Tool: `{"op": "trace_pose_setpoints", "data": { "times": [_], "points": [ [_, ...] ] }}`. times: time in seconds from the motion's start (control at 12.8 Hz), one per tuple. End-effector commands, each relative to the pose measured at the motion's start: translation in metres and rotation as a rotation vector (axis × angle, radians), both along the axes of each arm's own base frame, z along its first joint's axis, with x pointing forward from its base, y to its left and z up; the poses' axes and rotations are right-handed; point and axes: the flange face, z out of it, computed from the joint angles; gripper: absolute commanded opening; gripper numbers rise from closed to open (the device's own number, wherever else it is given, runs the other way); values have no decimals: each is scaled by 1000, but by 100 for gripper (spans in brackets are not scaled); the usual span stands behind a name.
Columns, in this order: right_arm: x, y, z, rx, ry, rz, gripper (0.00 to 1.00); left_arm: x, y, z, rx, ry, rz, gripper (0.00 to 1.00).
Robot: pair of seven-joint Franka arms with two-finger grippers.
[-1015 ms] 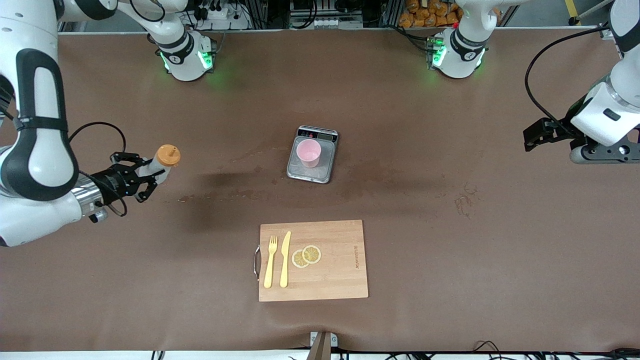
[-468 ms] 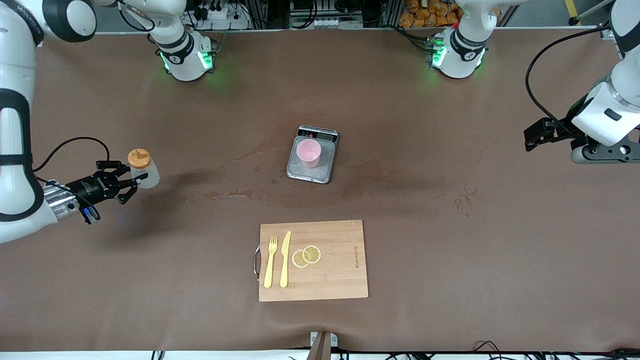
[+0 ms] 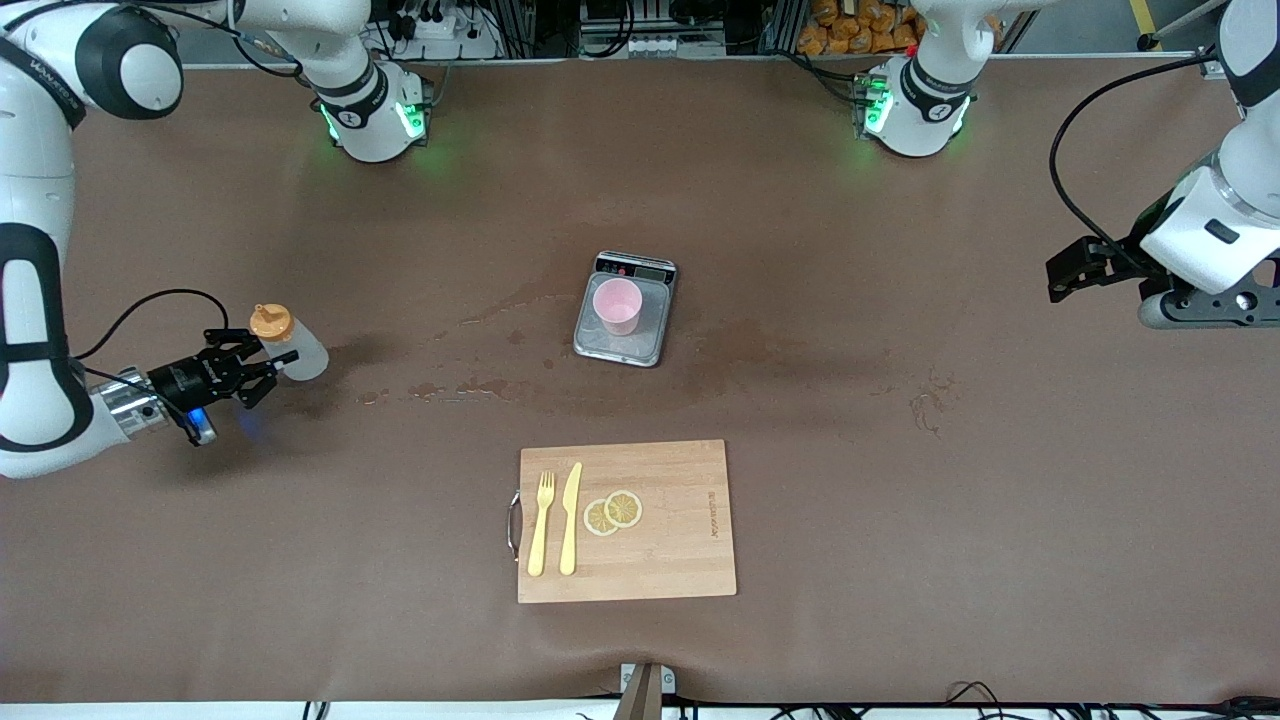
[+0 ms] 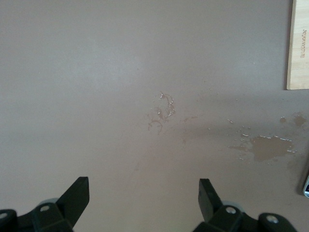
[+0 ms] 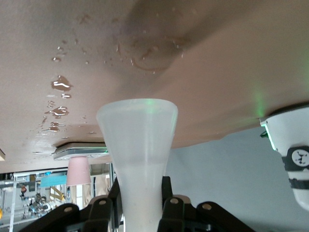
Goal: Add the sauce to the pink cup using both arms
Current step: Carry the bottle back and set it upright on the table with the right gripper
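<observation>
The right hand, clamped on the translucent orange-capped squeeze bottle at the bench's right-arm end, is setting it down on the table there, while the left hand waits with fingers apart.

Small printing on the cutting board is too tiny to read.

The sauce is a small translucent greyish-white squeeze bottle with an orange nozzle cap, gripped about its body by the closed right end effector at the right arm's end of the surface. It stands roughly upright, cap uppermost, its base low to the surface; whether the base touches cannot be told. In the right wrist view the bottle flares from the fingers toward its base, pale contents visible inside. The pink cup is a plain pale-pink tapered tumbler, upright with mouth open, standing on the steel scale at mid-surface, well apart from the bottle. The left end effector waits open over the left arm's end.
</observation>
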Motion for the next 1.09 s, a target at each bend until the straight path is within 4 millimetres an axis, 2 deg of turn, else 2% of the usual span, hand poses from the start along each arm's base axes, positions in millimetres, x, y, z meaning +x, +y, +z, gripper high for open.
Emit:
{"op": "trace_pose_setpoints", "data": {
  "times": [0.0,0.16,0.31,0.47,0.62,0.7,0.78,1.02],
  "points": [
    [-11,-24,-26,76,-9,-46,15,-6,1,4,-13,2,2,100],
    [-14,-37,-29,73,-26,-70,16,-6,0,4,-13,1,1,100],
    [-16,-41,-31,73,-25,-75,32,-6,0,4,-13,2,1,100],
    [-19,-37,-43,83,-7,-76,37,-6,0,4,-13,2,1,100],
    [-20,-40,-50,73,-12,-86,65,-7,0,4,-12,2,1,100],
    [-19,-39,-50,71,-12,-86,89,-7,0,4,-12,2,1,100],
    [-19,-39,-50,70,-11,-86,100,-7,0,5,-12,1,1,100],
    [-14,-49,-35,65,-35,-90,100,-8,-3,6,-12,-1,-1,100]
  ]
}}
